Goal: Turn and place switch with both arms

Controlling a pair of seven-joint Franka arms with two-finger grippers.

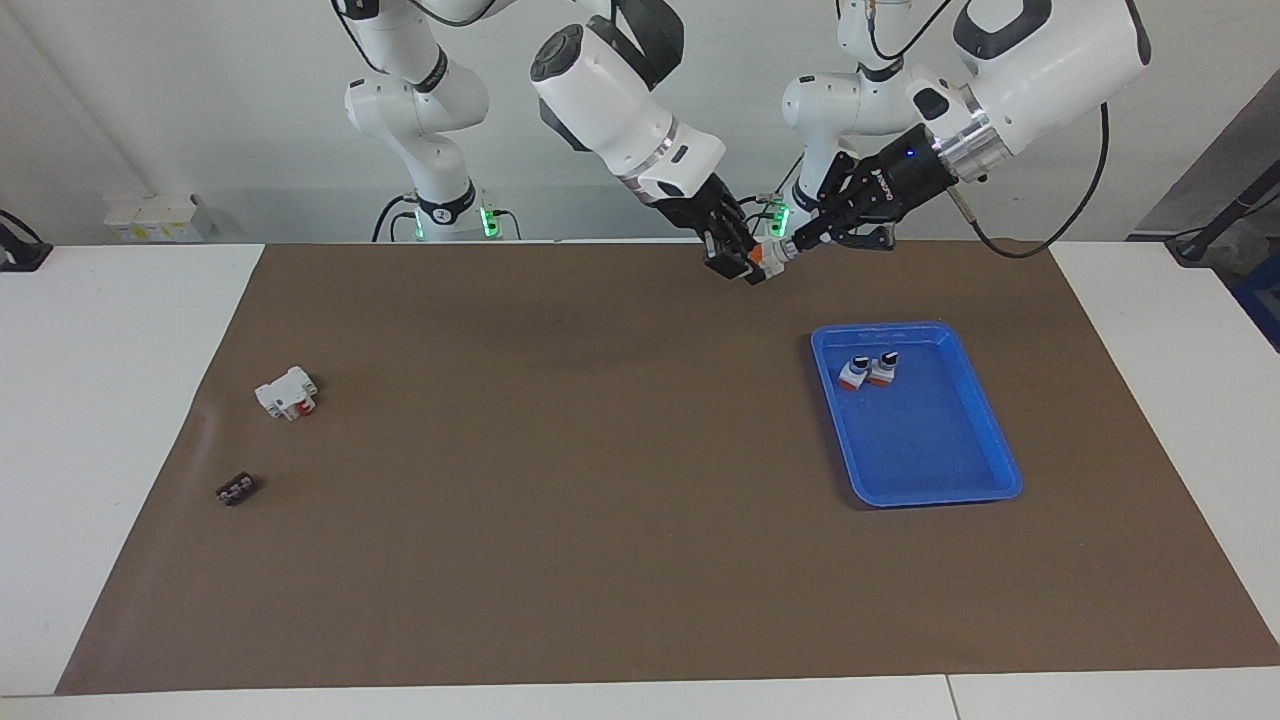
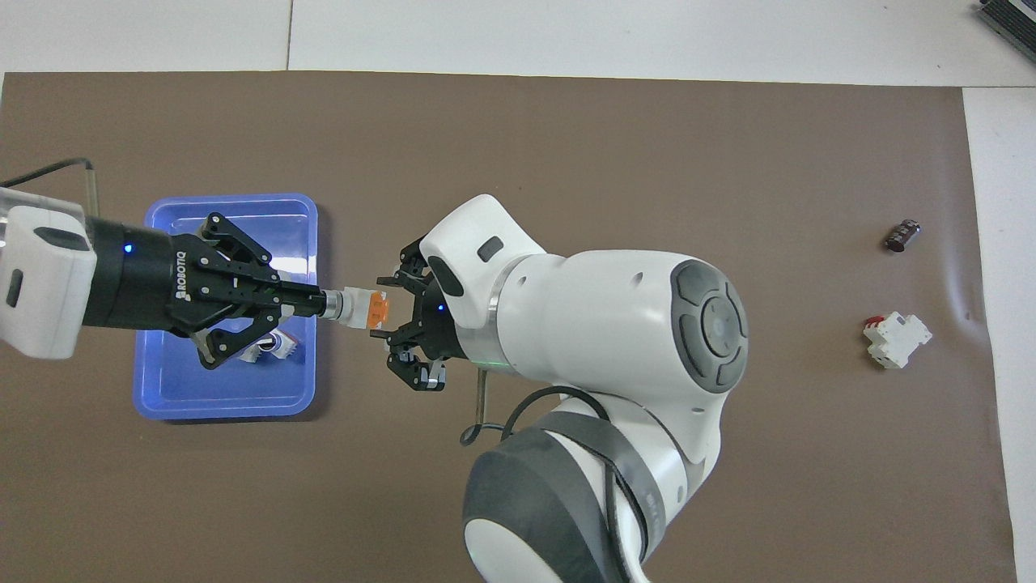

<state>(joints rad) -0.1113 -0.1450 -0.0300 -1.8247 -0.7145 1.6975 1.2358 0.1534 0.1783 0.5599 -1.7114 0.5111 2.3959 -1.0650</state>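
Note:
The switch (image 1: 768, 256) is held in the air over the brown mat, between the tray and the table's middle. In the overhead view, the switch (image 2: 358, 308) lies level, its orange end toward my right gripper. My left gripper (image 1: 800, 243) is shut on its knob end, and it also shows in the overhead view (image 2: 314, 301). My right gripper (image 1: 738, 262) is open at the orange end, with its fingers (image 2: 415, 374) spread on either side; I cannot tell if they touch it.
A blue tray (image 1: 930, 470) lies toward the left arm's end and holds two more switches (image 1: 868, 370), partly covered by my left gripper in the overhead view (image 2: 271, 346). A white-and-red block (image 1: 287, 392) and a small black piece (image 1: 237, 489) lie toward the right arm's end.

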